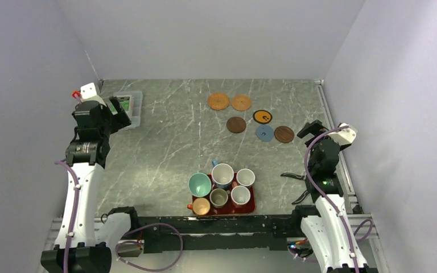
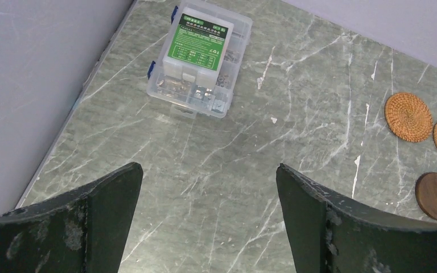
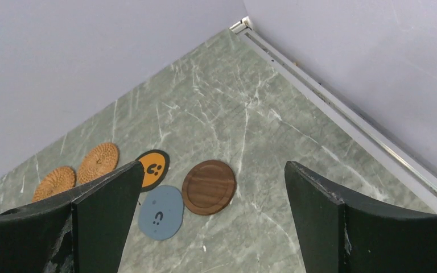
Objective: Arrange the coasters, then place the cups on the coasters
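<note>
Several coasters lie loose at the back right: two woven tan coasters (image 1: 218, 101) (image 1: 241, 102), a black-and-orange coaster (image 1: 262, 116), a blue-grey coaster (image 1: 264, 133) and two dark brown coasters (image 1: 236, 124) (image 1: 284, 134). Several cups stand packed on a red tray (image 1: 252, 207) at the near middle, among them a teal cup (image 1: 200, 184) and a large white cup (image 1: 222, 174). My left gripper (image 1: 120, 112) (image 2: 207, 168) is open over bare table at the left. My right gripper (image 1: 313, 128) (image 3: 214, 165) is open, just right of the brown coaster (image 3: 209, 186) and blue-grey coaster (image 3: 160, 212).
A clear plastic parts box (image 1: 128, 105) (image 2: 200, 57) with a green label sits at the back left, just beyond my left gripper. Walls close in the table on three sides, and a metal rail (image 1: 330, 122) runs along the right edge.
</note>
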Robot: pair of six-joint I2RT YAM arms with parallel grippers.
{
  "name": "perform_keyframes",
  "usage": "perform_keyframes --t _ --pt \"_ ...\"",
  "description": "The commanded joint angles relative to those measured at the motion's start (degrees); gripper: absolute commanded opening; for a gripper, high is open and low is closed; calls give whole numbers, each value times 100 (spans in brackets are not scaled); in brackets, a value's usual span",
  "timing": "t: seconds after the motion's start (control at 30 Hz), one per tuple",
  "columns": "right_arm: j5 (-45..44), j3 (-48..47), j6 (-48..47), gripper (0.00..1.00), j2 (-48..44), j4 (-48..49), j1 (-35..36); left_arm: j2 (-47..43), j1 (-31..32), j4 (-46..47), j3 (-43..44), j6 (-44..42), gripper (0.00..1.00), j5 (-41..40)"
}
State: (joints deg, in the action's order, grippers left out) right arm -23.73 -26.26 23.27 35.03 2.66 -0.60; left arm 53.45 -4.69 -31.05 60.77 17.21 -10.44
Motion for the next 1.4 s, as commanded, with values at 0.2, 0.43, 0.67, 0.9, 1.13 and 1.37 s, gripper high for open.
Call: perform_keyframes --t 0.2,0.43,0.67,0.9,1.13,1.37 --pt "320 -159 -291 100 -5 370 25 -63 -8 128 117 -362 94 344" --pt "1886 -346 -780 100 579 685 25 -65 3 234 -90 -604 94 768" --pt "2231 -1549 -769 97 2558 -388 26 -136 3 197 -215 -680 94 753" --pt "2203 -2489 -842 90 4330 -1081 688 -75 2 254 -276 -637 94 821" --pt "1570 -3760 -911 90 5981 -1200 1797 39 3 260 -296 -817 94 539" --pt "1644 -5570 -1271 90 7644 -1131 2453 96 3 474 -451 -913 94 526"
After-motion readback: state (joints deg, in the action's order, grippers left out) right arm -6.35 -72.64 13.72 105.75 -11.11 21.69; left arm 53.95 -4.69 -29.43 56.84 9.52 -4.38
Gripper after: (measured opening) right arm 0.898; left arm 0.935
